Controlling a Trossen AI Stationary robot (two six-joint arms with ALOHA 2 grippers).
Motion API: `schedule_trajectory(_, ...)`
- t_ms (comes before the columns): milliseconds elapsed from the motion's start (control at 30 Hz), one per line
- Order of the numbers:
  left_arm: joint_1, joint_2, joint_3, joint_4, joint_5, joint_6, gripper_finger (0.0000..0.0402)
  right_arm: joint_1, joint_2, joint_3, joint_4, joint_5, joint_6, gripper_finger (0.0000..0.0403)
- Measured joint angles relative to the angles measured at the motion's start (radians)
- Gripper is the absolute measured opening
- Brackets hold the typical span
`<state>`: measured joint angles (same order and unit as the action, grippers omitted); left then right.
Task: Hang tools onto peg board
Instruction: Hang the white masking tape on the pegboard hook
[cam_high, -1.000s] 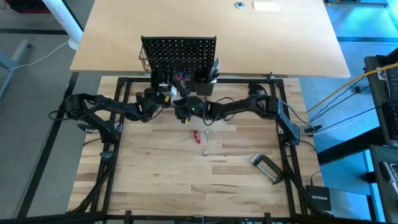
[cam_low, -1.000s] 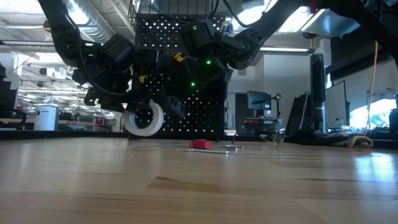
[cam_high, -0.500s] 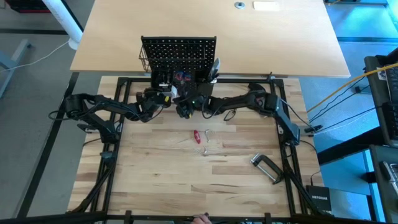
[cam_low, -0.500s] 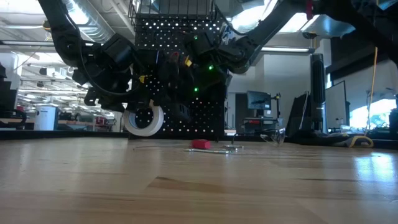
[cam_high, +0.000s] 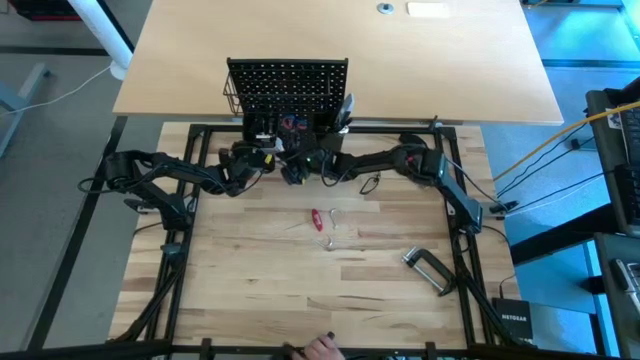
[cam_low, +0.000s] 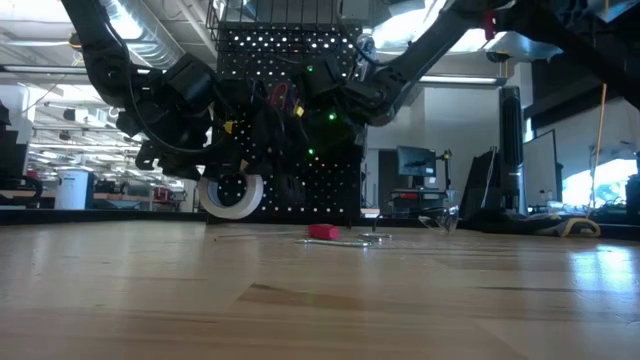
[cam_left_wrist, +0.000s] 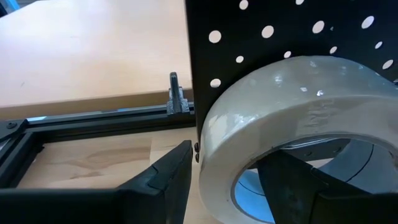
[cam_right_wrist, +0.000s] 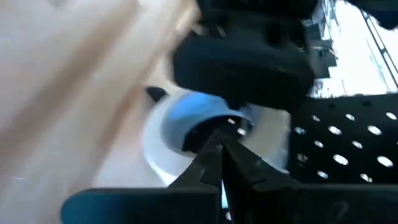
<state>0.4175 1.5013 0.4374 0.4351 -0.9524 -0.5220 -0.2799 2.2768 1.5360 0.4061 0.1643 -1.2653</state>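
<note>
pale wood makes up the tabletop (cam_high: 250, 290), and at its far edge stands the black peg board (cam_high: 287, 88), upright, with both arms reaching in to its foot. the left gripper (cam_left_wrist: 224, 180) has its fingers spread wide across the wall of the white tape roll (cam_left_wrist: 292, 118), one finger outside and one through the core, and holds it just in front of the board's holes, low down. the right gripper (cam_right_wrist: 219, 158) is closed with nothing in it, hovering close by the same roll. so the step in hand looks like hanging the tape: next the roll's hole must be lined up over a peg and slid on. still lying on the table are the black c-clamp (cam_high: 428, 270) and a small red-handled tool (cam_high: 316, 219).
</note>
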Motion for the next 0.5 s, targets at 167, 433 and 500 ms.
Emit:
schedule_trajectory(167,0.000,0.000,0.000,-0.001,0.000,0.001,0.0166,-0.023,0.000,0.045,-0.070,0.000,0.001,0.0004)
schedule_trajectory(433,0.000,0.000,0.000,-0.005,0.002,0.001,0.0166,-0.023,0.000,0.045,-0.068,-0.040,0.002,0.0004)
schedule_trajectory(500,0.000,0.000,0.000,-0.006,0.002,0.001,0.0166,-0.026,0.000,0.045,-0.068,-0.042,0.002,0.0004)
